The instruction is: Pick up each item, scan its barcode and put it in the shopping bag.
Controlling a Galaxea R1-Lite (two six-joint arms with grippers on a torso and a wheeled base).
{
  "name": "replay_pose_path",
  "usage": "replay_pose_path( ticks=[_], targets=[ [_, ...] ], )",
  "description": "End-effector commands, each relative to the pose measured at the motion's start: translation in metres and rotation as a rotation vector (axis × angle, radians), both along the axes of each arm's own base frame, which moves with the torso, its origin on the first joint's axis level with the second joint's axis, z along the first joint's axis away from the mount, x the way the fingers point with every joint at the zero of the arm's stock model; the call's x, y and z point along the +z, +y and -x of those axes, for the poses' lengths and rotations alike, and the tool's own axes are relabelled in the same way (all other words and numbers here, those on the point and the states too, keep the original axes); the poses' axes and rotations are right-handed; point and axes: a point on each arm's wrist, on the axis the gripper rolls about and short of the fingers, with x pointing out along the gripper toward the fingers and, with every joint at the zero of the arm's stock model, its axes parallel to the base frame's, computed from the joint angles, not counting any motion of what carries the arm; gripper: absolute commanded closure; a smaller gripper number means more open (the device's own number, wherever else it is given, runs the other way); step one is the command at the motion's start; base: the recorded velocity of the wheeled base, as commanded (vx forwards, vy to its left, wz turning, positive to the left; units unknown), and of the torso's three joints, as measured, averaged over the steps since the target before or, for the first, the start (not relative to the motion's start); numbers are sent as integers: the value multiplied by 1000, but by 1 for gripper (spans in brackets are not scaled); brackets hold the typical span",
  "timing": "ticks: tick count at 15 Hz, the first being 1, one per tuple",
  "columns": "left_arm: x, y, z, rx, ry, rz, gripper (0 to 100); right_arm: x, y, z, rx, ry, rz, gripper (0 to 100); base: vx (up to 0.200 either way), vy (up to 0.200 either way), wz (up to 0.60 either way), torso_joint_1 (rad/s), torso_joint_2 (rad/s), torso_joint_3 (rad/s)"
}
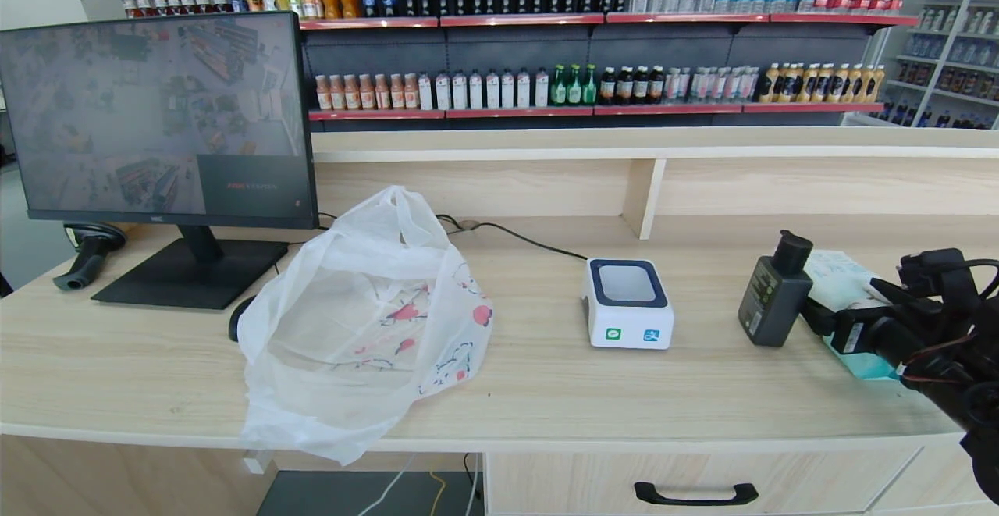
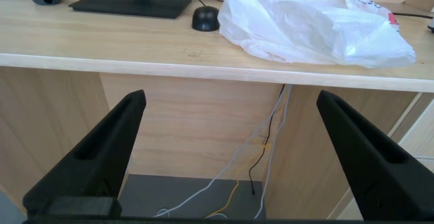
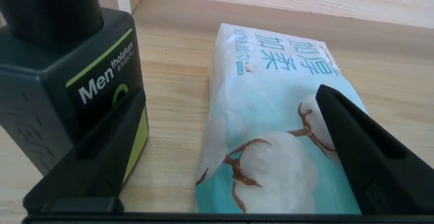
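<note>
Clock read from the head view, white scan box at dial centre on the pale wood counter. Shopping bag at 9 o'clock: thin white plastic with a red flower print, slumped in a heap, mouth gathered at the top, lower fold hanging over the counter's near edge. Dark bottle at 3 o'clock, upright, black cap on. Tissue pack lies flat just beyond it, farther toward 3 o'clock, just beside the bottle; cannot tell whether they touch. Right tool released, fingers spread wide and level with these two items: one finger lies along the bottle's side, the other over the tissue pack, neither item gripped. Left tool also released, fingers wide apart, held level in front of the counter, about at table-top height and facing the panel where loose cables dangle. Monitor at 10 o'clock on its stand, black mouse between stand and bag, handheld scanner at far 9 o'clock. Drink shelves at 12 o'clock behind the counter. Drawer handle toward 5 o'clock.
</note>
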Motion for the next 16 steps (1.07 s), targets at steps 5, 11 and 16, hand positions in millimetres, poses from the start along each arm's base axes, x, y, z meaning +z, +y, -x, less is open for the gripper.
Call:
replay_pose_path(
  ticks=[5,11,16],
  targets=[
    [0,0,0,0,-1,0,0,17,9,30,10,-34,4,0,0,0,0,0,0,0],
    [0,0,0,0,-1,0,0,29,25,74,55,-58,-31,0,0,0,0,0,0,0],
    [0,0,0,0,-1,0,0,36,71,79,154,-86,-118,0,0,0,0,0,0,0]
  ],
)
